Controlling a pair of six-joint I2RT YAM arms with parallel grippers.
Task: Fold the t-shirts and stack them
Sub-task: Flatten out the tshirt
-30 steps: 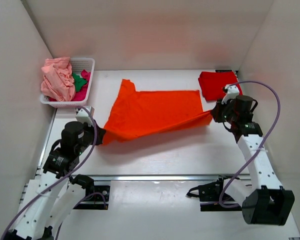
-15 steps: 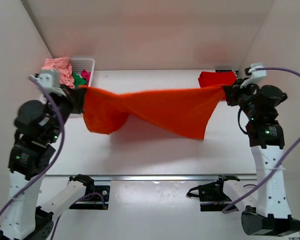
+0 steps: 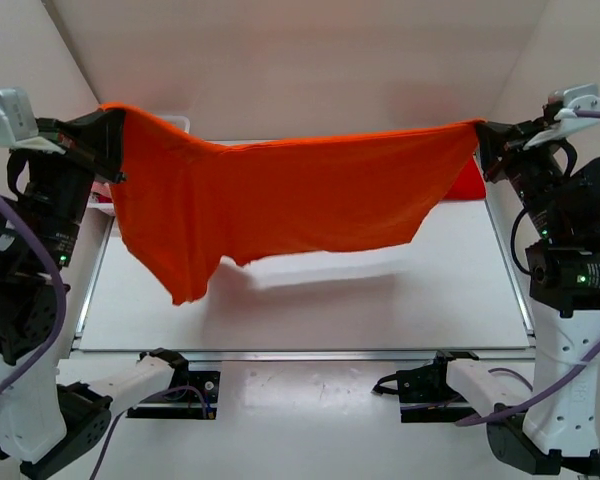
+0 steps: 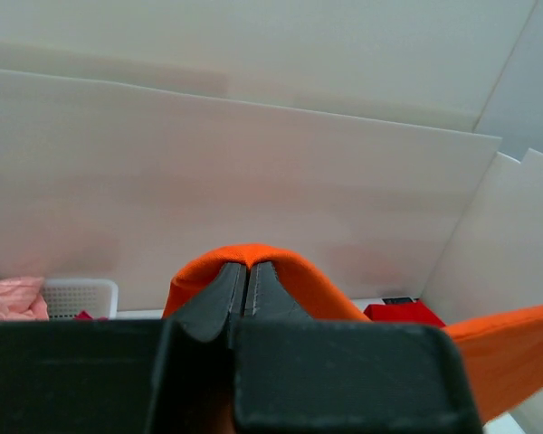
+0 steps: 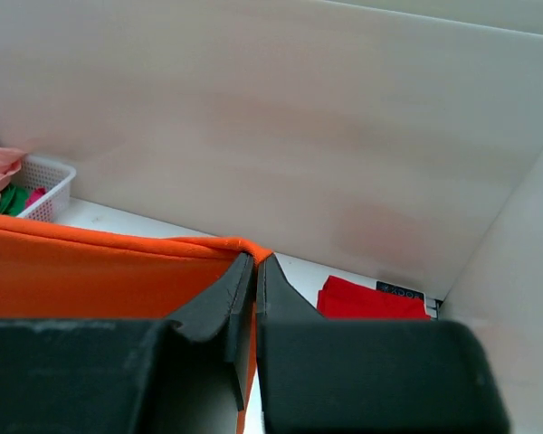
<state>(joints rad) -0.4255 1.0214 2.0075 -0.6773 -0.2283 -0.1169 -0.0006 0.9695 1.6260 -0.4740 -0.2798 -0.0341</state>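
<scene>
Two pincers clamp the orange t-shirt [image 3: 300, 195]: the left pincer [image 3: 113, 140] and the right pincer [image 3: 483, 140] each pinch an upper corner, hanging it stretched above the surface [image 3: 380, 310]. Spreading is the likely step; next, lay it flat mid-surface, short of the apparently folded red t-shirt [image 5: 373, 298] at the far right corner.

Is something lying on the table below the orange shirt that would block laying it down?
Nothing visible does. The orange shirt hangs stretched between the left gripper and right gripper; the table below it shows bare. The red shirt lies aside, at the far right.
</scene>
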